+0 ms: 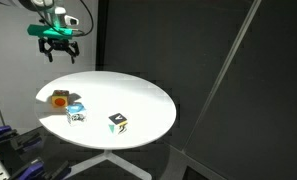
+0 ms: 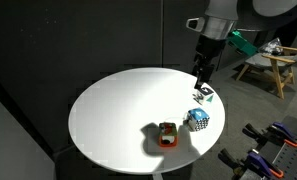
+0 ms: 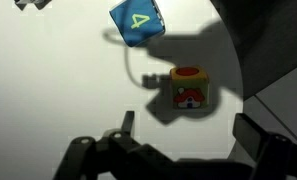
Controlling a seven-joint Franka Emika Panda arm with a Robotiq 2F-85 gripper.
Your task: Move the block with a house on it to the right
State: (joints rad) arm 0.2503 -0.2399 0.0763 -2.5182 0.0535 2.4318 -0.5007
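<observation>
In an exterior view, the block with a house on it (image 1: 60, 99) sits near the rim of the tabletop (image 1: 138, 95), with a blue-and-white cube (image 1: 76, 114) just beside it. In an exterior view, a white marked cube (image 2: 202, 95) lies farther along that rim. Wrist view: the fingers (image 3: 125, 125) are spread wide and empty, and the block with a house on it (image 3: 189, 90) sits untouched ahead of them.

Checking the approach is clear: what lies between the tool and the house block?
Only bare, shadowed table, seen in the wrist view between the open tool and the house block.
</observation>
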